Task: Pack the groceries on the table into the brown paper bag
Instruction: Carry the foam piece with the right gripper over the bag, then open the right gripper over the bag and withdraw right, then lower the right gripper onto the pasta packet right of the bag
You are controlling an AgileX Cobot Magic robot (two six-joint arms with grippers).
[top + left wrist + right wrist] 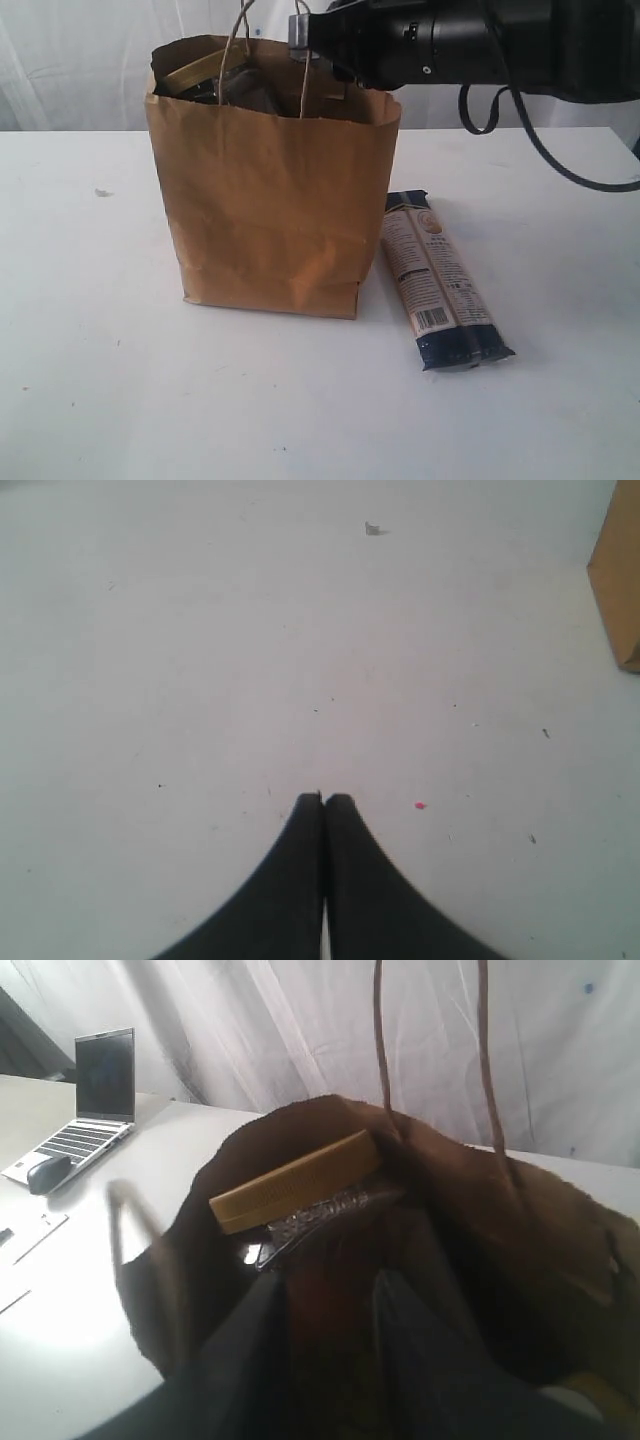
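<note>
**Q:** What occupies the left of the scene?
**A:** The left gripper (322,798) hangs over bare white tabletop (200,660). Its jaws are pressed together with nothing between them. A small white crumb (103,192) lies on the tabletop, well apart from the bag.

**Q:** And the centre?
**A:** The brown paper bag (270,200) stands upright on the tabletop with its ragged mouth open. Inside, near its left wall, a gold-lidded clear jar (195,72) sits tilted, with the lid showing at the rim. The right wrist view shows it beside a dark crinkled item that cannot be identified.

**Q:** Where is the right arm?
**A:** The right arm (440,40) reaches in from the right, over the bag's mouth. The right gripper (330,1360) points mostly sideways. Its dark fingers (250,1360) look blurred and apart, and I cannot tell whether the jaws grasp anything.

**Q:** What lies farthest right?
**A:** The long dark-blue noodle packet (440,285) lies flat on the tabletop, just beside the bag's right side and outside it.
</note>
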